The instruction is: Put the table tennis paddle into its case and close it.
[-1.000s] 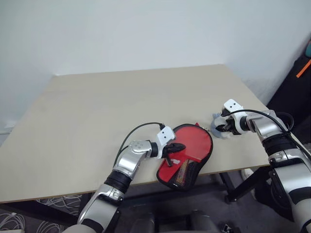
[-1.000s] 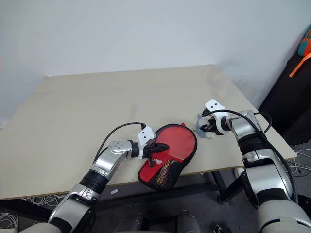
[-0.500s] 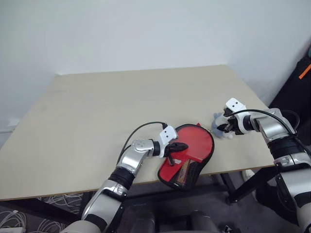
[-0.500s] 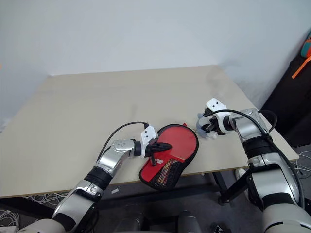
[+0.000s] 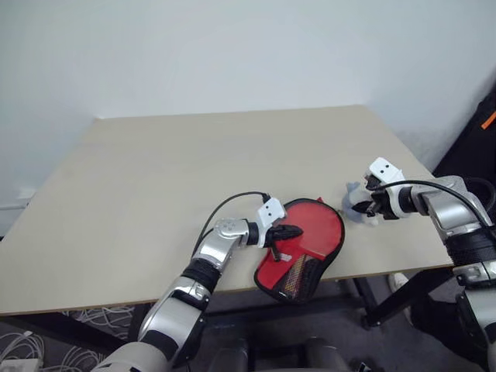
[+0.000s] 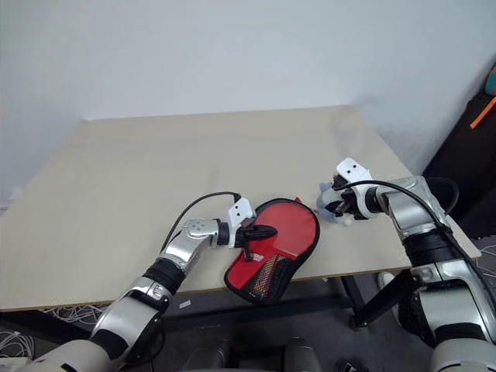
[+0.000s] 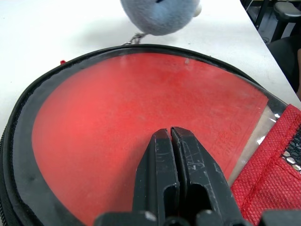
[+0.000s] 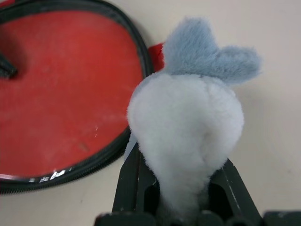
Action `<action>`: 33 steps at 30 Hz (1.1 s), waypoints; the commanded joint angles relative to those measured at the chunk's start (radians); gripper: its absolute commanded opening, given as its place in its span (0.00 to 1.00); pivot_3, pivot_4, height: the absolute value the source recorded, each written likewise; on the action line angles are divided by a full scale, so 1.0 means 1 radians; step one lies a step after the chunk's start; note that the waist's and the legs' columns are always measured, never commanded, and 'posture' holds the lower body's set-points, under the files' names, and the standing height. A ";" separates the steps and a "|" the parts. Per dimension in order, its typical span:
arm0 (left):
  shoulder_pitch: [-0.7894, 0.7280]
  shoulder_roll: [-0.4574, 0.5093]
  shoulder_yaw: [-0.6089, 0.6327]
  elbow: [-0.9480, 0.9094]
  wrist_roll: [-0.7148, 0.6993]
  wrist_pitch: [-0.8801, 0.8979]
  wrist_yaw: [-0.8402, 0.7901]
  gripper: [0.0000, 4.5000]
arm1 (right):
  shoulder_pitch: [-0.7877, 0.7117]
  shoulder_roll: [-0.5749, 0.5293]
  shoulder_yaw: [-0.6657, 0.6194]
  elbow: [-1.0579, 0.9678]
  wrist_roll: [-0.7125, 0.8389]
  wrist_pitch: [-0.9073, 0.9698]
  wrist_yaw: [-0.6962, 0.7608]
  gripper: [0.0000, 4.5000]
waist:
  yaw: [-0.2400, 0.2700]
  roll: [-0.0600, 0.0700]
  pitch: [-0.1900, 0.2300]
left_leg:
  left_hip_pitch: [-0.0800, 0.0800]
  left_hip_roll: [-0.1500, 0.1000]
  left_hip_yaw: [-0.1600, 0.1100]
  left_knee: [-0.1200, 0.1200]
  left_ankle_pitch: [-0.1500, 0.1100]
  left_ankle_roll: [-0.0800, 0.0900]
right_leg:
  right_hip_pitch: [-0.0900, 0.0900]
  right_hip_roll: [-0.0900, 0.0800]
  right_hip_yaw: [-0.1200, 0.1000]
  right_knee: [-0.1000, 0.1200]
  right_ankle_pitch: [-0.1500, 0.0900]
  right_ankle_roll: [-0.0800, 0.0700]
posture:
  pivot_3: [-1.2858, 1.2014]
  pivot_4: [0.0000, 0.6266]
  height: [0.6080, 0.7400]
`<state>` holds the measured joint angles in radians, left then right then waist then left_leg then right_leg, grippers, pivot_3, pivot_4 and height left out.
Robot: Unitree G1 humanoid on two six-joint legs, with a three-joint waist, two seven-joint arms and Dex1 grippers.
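The red, black-edged case (image 5: pixel 304 249) lies flat near the table's front edge, its mesh end slightly over the edge. Through its clear panel the red face of the table tennis paddle (image 7: pixel 141 103) shows inside. My left gripper (image 5: pixel 291 231) is shut, and its fingertips (image 7: pixel 162 141) rest on the panel over the paddle. Just right of the case's round end, my right gripper (image 5: pixel 364 208) is shut on a fluffy blue-and-white plush charm (image 8: pixel 188 117). A small chain (image 7: pixel 135 36) hangs from the charm at the case's zip edge.
The beige table (image 5: pixel 194 155) stretches wide behind and to the left of the case. Its right edge runs close to my right gripper. A dark bag with an orange strap (image 5: pixel 488 120) stands off the table at the far right.
My right gripper has lifted a little and moved slightly to the right with the plush charm in it. The left gripper stays on the case. The whole picture has shifted slightly.
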<state>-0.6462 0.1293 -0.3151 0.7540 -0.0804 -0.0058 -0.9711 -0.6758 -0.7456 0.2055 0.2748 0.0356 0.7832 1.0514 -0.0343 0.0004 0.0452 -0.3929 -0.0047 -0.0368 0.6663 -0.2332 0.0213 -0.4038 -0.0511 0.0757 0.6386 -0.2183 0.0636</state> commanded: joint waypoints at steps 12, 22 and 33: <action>0.026 0.010 -0.030 0.078 0.081 0.010 -0.028 0.00 | 0.225 -0.233 -0.122 -0.245 0.108 -0.090 0.110 0.10 | 0.014 -0.001 0.000 | 0.000 0.000 0.001 0.000 0.000 0.000 | -0.001 0.000 0.000 0.000 -0.002 -0.002 | 0.52 0.00 1.00; 0.020 0.005 -0.030 0.071 0.084 0.013 -0.037 0.00 | 0.418 -0.300 -0.247 -0.554 0.312 -0.056 0.191 0.10 | 0.013 -0.002 0.001 | 0.000 0.001 0.000 0.000 -0.001 0.000 | -0.001 0.000 0.000 0.000 -0.003 -0.002 | 0.52 0.00 1.00; -0.011 -0.007 -0.021 0.086 0.081 0.010 -0.039 0.00 | 0.552 -0.268 -0.248 -0.813 0.434 0.062 0.090 0.10 | 0.015 -0.005 0.000 | -0.001 0.001 0.000 0.000 -0.001 0.000 | -0.001 0.000 -0.001 0.000 -0.003 -0.002 | 0.52 0.00 1.00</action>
<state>-0.6743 0.1180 -0.3103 0.7888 -0.0485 -0.0232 -1.0067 -0.1236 -1.0146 -0.0203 -0.4771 0.4295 0.8393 1.1443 -0.0195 -0.0045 0.0457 -0.3935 -0.0038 -0.0370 0.6667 -0.2339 0.0213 -0.4046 -0.0513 0.0749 0.6381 -0.2213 0.0621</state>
